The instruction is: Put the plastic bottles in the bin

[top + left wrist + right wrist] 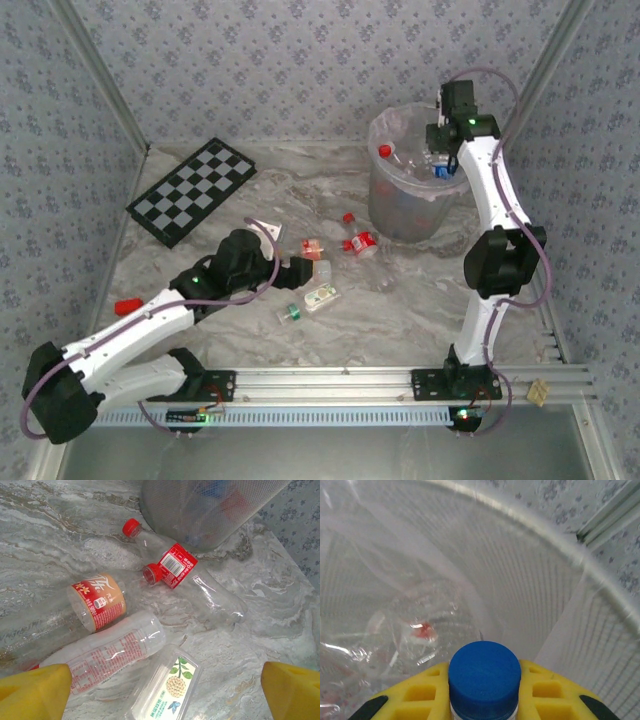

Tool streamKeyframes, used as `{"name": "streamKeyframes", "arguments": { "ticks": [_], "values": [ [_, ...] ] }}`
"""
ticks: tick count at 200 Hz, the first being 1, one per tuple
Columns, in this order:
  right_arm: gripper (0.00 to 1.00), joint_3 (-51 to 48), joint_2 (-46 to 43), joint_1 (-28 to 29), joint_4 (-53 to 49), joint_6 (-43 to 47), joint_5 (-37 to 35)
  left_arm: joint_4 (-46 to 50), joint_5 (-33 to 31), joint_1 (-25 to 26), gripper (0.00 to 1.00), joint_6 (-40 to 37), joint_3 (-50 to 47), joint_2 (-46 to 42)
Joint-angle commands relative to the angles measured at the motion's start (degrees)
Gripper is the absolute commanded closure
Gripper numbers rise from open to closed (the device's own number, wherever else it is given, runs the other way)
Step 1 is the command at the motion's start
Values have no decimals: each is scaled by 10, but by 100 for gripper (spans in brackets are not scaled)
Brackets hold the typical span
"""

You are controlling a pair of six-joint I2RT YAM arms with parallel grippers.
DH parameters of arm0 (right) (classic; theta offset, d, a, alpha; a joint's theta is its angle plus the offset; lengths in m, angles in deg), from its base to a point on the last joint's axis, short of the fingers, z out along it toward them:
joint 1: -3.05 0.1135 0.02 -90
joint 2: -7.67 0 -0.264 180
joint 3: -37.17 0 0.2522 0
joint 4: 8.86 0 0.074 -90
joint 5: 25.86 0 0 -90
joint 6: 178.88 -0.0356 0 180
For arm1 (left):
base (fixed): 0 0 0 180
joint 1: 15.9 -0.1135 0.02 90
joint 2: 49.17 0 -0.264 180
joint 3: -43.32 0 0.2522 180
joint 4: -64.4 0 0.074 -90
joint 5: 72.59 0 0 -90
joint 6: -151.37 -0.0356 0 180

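Because your right gripper (484, 695) is clamped under its cap, the blue-capped bottle (484, 672) hangs upright over the mouth of the bin (545, 535), placed for a drop. Your left gripper (165, 692) stands wide above the loose bottles (172, 566) lying on the table (45, 540) beside the bin, apparently lining up the next pick.

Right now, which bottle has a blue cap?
The bottle in the right pincer over the bin; the two bottles lying beside it have red caps.

A black-and-white chequered board (195, 190) lies flat at the far left of a grey marbled tabletop (420, 320).
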Motion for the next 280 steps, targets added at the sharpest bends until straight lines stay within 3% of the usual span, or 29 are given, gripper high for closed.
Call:
{"name": "streamKeyframes", "arguments": {
  "ticks": [1,122,138,163,185,232,262,280],
  "values": [
    [100,-20,18,-2,-45,-33,25,-10,2,5,3,1,4,0],
    [100,-151,-38,21,-65,-188,117,24,-21,4,3,-19,7,6],
    [93,-156,-52,31,-64,-197,115,50,-35,4,3,-23,24,21],
    [75,-135,-74,33,-71,-189,88,75,-42,4,3,-27,37,37],
    [63,-71,-77,25,-98,-162,76,80,-46,4,3,-28,34,43],
    [27,61,-84,10,-160,-113,64,98,-65,-3,3,-22,48,75],
    [17,52,-137,7,-145,-98,71,105,-68,-7,4,-16,58,98],
    [16,-1,-187,7,-113,-89,134,101,-65,-13,5,-12,63,116]
  ]
}}
